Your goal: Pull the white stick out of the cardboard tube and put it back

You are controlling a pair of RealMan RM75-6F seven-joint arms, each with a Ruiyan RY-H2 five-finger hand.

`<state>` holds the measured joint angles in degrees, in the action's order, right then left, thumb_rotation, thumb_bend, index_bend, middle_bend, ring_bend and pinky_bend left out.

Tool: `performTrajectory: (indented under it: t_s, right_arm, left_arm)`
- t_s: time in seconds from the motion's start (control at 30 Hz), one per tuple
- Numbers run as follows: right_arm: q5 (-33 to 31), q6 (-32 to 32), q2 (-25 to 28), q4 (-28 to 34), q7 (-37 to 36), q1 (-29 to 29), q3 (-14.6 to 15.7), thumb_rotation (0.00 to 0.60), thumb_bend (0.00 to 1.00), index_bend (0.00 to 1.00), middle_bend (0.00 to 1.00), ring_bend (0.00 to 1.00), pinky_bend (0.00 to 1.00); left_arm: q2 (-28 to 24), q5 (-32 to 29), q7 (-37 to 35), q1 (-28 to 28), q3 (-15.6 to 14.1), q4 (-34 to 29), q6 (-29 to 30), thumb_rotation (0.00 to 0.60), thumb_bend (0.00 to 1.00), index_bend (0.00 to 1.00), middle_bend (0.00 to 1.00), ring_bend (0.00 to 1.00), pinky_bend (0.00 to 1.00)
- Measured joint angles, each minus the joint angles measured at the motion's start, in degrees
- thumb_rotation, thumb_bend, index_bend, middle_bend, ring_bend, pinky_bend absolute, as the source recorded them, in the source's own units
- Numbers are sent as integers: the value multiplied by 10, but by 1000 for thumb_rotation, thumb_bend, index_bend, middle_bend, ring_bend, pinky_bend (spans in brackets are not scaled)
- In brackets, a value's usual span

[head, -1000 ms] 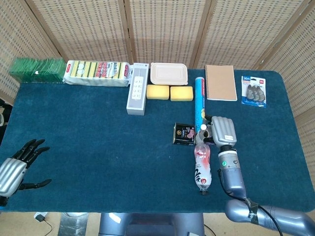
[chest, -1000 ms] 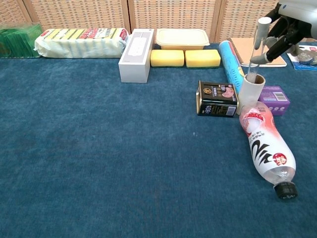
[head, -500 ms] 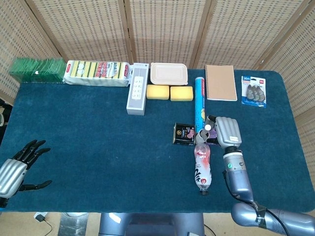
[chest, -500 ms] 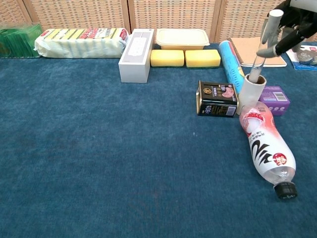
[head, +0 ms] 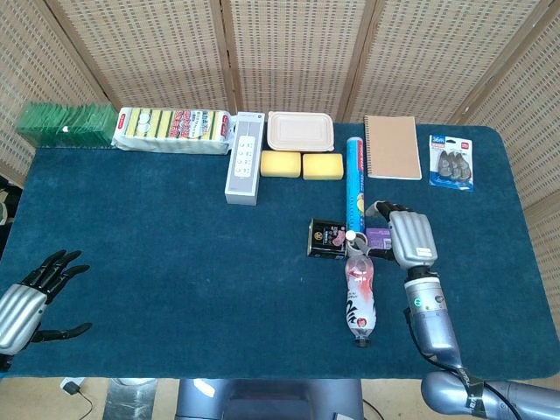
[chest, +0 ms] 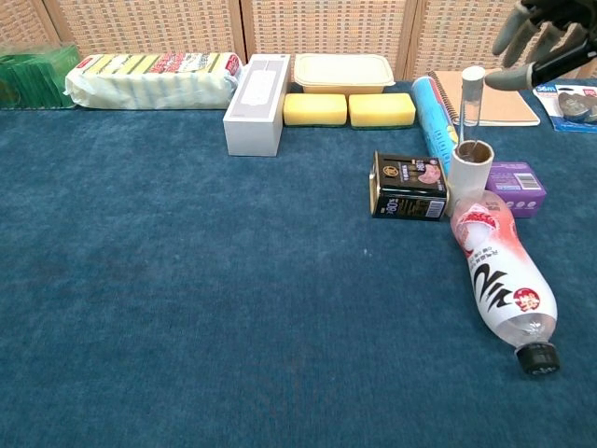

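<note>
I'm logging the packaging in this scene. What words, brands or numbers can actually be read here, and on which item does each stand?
"36m": blue blister pack, top corner, head view; only a tentative reading.
Plastic bottle: large black strokes on the label, not readable as words.
Black tin: printed label, too small to read.
Purple box: print too blurred.
Sponge pack: red label, illegible.

Both views are evenly and brightly lit, seemingly from overhead, with soft diffuse light and hardly any hard shadows. Only faint, short shadows sit under the plastic bottle and the black tin on the blue table cloth. The bottle shows mild sheen. Focus is sharp in both views; the wicker screens lean outward toward the head view's edges.
</note>
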<state>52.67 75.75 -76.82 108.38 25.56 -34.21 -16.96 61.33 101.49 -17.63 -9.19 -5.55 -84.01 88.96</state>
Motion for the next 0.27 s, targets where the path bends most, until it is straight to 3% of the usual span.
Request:
performTrajectory:
  t_s: [0.27]
  right_arm:
    - [37,30,46,39,-9,25,-1,433,270,320,321,312,343]
  left_arm:
    - [-2,11,-4,-1,-4,2,6,463,114,159,84,31,237]
